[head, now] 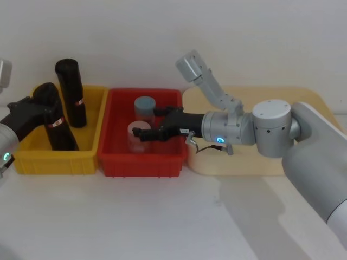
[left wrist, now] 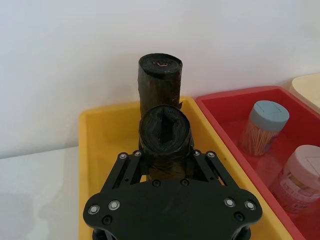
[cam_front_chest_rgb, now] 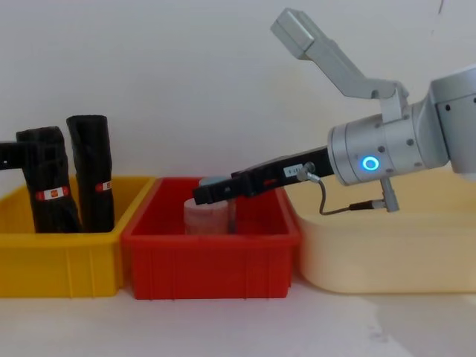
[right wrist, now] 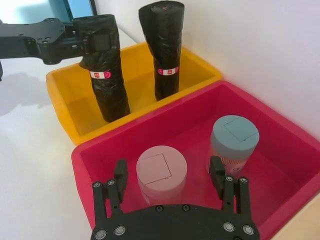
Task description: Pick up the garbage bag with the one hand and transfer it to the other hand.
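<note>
White bench (head: pixel 162 216) carries, from the robot's left to its right, a yellow bin (head: pixel 54 162), a red bin (head: pixel 141 165) and a cream tray (head: pixel 303 95); each touches or stands just beside its neighbour

Right arm, blue ring light, reaches across the cream tray toward the red bin. Left arm, teal ring light, enters at the left edge beside the yellow bin

Yellow bin holds two black rolls, both roughly upright. The garbage bag (head: pixel 60 135) is the nearer one, leaning slightly, with its red-and-white band about midway up. The second roll (head: pixel 73 92) stands behind it near the back wall, close to it; contact cannot be told

Left pincer (left wrist: pixel 166 154) is clamped on the garbage bag near its top, one finger on each side

Right pincer (head: pixel 149 124) hangs over the red bin, fingers spread wide, holding nothing

Red bin contains a pink-lidded jar (right wrist: pixel 161 172) and a blue-lidded jar (right wrist: pixel 234 137), both upright, near each other
</note>
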{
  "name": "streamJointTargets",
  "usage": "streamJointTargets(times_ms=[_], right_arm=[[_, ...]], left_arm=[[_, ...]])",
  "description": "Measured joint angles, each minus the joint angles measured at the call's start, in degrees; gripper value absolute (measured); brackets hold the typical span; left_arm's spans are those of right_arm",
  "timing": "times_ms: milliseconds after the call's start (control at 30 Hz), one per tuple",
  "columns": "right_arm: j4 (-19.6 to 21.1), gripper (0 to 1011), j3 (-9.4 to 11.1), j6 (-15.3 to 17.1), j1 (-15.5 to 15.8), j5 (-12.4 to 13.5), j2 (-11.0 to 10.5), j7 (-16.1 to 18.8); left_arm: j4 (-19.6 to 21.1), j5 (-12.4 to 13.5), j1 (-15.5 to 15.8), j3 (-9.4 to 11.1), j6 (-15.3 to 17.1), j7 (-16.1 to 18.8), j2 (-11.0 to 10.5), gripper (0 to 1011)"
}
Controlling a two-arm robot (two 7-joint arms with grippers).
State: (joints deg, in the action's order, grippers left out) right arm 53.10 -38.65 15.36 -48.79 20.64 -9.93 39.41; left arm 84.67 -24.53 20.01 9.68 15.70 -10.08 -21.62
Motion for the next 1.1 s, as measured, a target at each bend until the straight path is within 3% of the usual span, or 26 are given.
streamJointTargets(times_ms=[1100], right_arm=[[-5.0, 1004, -0.6, -1.1, -1.1, -0.6, 2.7, 0.6]], left_arm=[[0.0, 0.0, 0.0, 0.0, 0.0, 0.0, 0.0, 346]])
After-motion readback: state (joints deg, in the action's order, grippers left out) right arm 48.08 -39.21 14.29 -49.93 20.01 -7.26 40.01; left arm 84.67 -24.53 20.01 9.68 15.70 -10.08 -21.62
